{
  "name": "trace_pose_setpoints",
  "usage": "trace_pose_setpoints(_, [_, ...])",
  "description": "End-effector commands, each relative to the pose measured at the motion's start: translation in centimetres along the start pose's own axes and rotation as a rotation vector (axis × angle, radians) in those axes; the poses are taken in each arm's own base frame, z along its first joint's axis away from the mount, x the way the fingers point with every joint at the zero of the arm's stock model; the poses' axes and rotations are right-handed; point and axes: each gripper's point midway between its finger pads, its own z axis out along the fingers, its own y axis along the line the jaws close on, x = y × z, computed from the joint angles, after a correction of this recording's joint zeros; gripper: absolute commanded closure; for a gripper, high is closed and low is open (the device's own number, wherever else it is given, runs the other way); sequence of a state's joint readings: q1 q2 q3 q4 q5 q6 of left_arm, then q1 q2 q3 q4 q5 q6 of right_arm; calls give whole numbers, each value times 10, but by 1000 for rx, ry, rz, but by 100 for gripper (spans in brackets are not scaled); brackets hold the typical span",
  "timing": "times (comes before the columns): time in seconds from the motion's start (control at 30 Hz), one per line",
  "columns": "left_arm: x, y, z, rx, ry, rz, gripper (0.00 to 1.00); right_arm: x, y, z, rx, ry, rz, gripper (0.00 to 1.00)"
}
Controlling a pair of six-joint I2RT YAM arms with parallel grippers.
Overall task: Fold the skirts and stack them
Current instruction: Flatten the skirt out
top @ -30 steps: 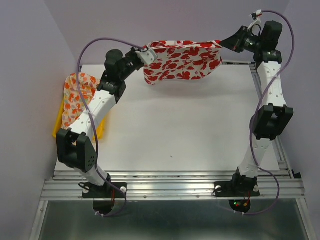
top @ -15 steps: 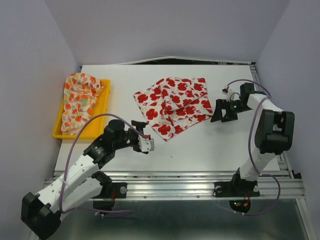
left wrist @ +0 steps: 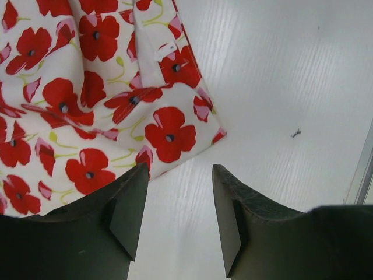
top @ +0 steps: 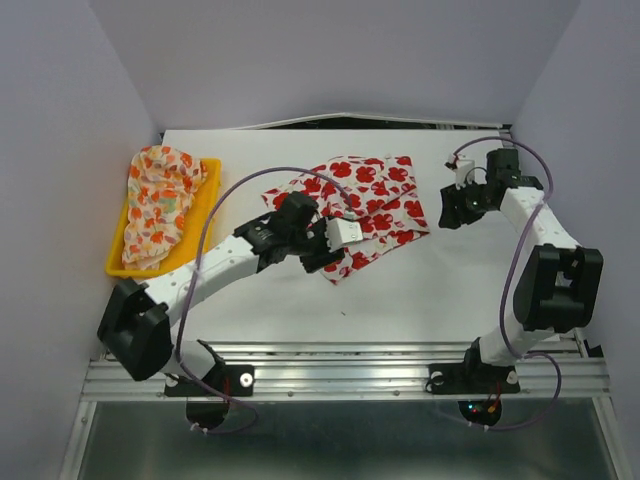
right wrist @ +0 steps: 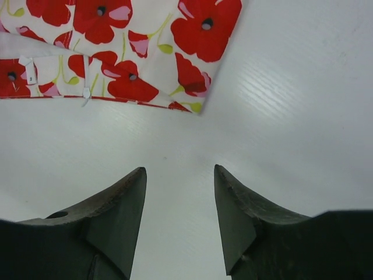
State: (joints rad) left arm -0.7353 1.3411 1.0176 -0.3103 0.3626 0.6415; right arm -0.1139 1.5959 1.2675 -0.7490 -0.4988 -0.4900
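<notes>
Left end effector [left wrist: 179, 169] and right end effector [right wrist: 179, 169] stand parted, empty. Red-flowered skirt [top: 385, 195] looks limp, light; I'd pinch corners.

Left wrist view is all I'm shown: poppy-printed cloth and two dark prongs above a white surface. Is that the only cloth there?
Observer: No. A second skirt, cream with orange print, lies crumpled in a yellow tray at the table's left edge.
Operator: Is there another tool?
Observer: Yes. The right tool hangs open over bare table just off the poppy skirt's right corner, holding nothing.
Operator: Is the poppy skirt folded?
Observer: Seen from above it lies rumpled in overlapping layers, not squared up.
</notes>
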Motion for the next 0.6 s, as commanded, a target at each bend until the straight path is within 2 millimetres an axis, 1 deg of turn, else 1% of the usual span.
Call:
trace_pose_setpoints(0.0, [-38, 13, 16, -48, -19, -165, 42, -41, 11, 27, 31, -90, -164, 45])
trace_pose_setpoints(0.03, [-33, 16, 30, -37, 9, -201, 42, -43, 16, 34, 40, -90, -201, 45])
trace_pose_setpoints(0.07, [-30, 15, 37, -33, 26, -233, 42, -45, 21, 38, 50, -93, -241, 45])
trace_pose_setpoints(0.1, [-18, 14, 48, -9, 58, -300, 44, -47, 28, 48, 69, -96, -301, 45])
trace_pose_setpoints(0.13, [-13, 15, 52, -6, 70, -337, 44, -48, 30, 53, 78, -100, -322, 45])
trace_pose_setpoints(0.17, [-8, 17, 55, 2, 74, -373, 45, -54, 30, 57, 96, -119, -351, 45])
trace_pose_setpoints(0.2, [-3, 17, 57, 13, 79, -405, 46, -51, 31, 64, 102, -103, -361, 46])
trace_pose_setpoints(0.23, [6, 24, 58, 7, 88, -472, 46, -51, 33, 69, 116, -94, -380, 46])
trace_pose_setpoints(0.3, [17, 33, 58, -8, 83, -534, 45, -50, 34, 77, 138, -80, -410, 46])
trace_pose_setpoints(0.33, [26, 43, 55, -22, 81, -579, 42, -47, 28, 85, 174, -67, -411, 46])
trace_pose_setpoints(0.37, [30, 47, 54, -32, 80, -620, 41, -47, 29, 89, 183, -69, -410, 46])
trace_pose_setpoints(0.4, [36, 51, 55, -33, 85, -643, 39, -48, 24, 92, 208, -65, -394, 46])
trace_pose_setpoints(0.43, [42, 60, 53, -48, 84, -666, 39, -46, 21, 99, 211, -50, -370, 46])
trace_pose_setpoints(0.57, [49, 70, 58, -82, 92, -664, 35, -44, 14, 116, 226, -33, -271, 47])
